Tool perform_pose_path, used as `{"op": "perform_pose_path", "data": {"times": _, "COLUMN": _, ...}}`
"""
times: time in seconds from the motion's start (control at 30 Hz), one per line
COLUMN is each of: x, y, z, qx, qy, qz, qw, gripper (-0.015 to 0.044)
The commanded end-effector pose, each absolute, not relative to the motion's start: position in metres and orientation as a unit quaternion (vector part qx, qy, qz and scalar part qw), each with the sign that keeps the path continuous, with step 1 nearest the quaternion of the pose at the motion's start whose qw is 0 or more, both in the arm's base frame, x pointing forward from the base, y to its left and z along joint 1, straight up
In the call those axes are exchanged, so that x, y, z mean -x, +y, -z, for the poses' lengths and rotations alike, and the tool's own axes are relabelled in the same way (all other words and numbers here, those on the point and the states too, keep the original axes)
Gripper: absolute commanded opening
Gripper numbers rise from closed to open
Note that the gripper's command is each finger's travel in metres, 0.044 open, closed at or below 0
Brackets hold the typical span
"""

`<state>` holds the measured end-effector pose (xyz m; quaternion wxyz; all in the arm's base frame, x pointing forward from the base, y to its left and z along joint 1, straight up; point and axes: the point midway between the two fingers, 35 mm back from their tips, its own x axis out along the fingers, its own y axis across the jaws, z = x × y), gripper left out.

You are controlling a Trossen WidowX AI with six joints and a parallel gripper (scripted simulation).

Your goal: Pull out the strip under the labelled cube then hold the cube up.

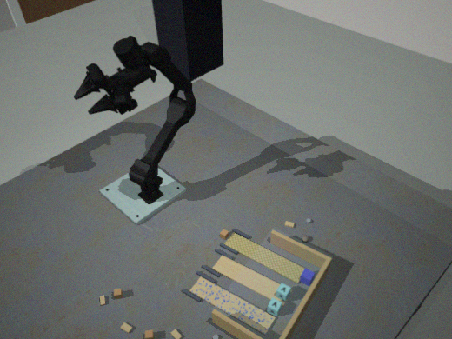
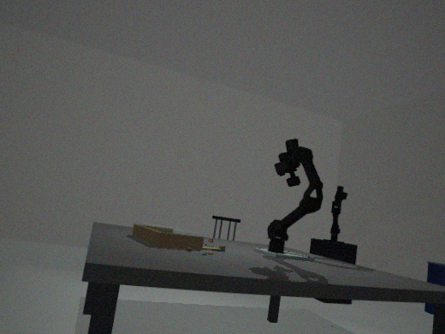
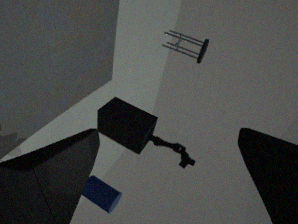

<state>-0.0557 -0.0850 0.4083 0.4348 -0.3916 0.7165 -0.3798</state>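
Can see the end effector [image 1: 83, 105] [image 2: 286, 176] [image 3: 169, 136] wide and empty, well apart from the strips. Note two A-marked cubes [image 1: 283, 292] [image 1: 274, 307] near the far ends of the plain strip [image 1: 245, 275] and speckled strip [image 1: 228, 300]; cannot tell exact support. Judge nothing done: have yet to extract the supporting strip, then grasp and raise the labelled cube.

My top view looks steeply down from above onto the table [image 1: 243, 200] [image 2: 257, 274], arm at upper left; my exterior view sits farther back, low at the table's edge, sharing arm and table. My wrist view looks out between the close fingers.
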Motion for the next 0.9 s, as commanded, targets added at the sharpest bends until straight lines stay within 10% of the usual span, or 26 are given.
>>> {"op": "perform_pose_path", "data": {"times": 0.0, "x": 0.055, "y": -0.086, "z": -0.408, "qx": 0.392, "qy": 0.715, "qz": 0.38, "qw": 0.437, "gripper": 0.04}}
{"op": "perform_pose_path", "data": {"times": 0.47, "x": -0.088, "y": -0.175, "z": -0.357, "qx": 0.361, "qy": 0.476, "qz": 0.34, "qw": 0.726, "gripper": 0.04}}
{"op": "perform_pose_path", "data": {"times": 0.87, "x": -0.249, "y": -0.111, "z": -0.272, "qx": 0.183, "qy": 0.327, "qz": 0.156, "qw": 0.914, "gripper": 0.04}}
